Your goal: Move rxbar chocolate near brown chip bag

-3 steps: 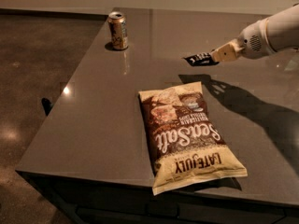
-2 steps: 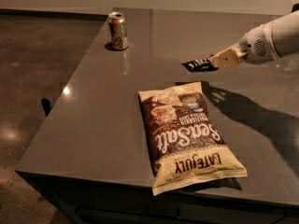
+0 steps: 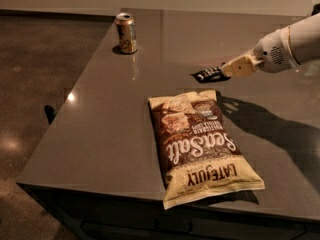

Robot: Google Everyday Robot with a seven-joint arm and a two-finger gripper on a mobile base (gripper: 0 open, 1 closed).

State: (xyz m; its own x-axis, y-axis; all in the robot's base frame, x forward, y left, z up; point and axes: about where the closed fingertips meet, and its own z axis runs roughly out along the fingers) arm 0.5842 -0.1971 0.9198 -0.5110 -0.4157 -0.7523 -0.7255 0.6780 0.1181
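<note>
Black rxbar chocolate (image 3: 207, 75) at opening gripper (image 3: 226, 71) toward the bench (image 3: 100, 124) right edge, near brown chip bag (image 3: 200, 144); release seemingly under way

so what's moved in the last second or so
The gripper, at the right above the table, has carried the rxbar chocolate toward the camera and slightly left, closer to the far end of the brown chip bag. Its jaws are now opening to let go of the bar. The chip bag and the gold can stayed put.
</note>
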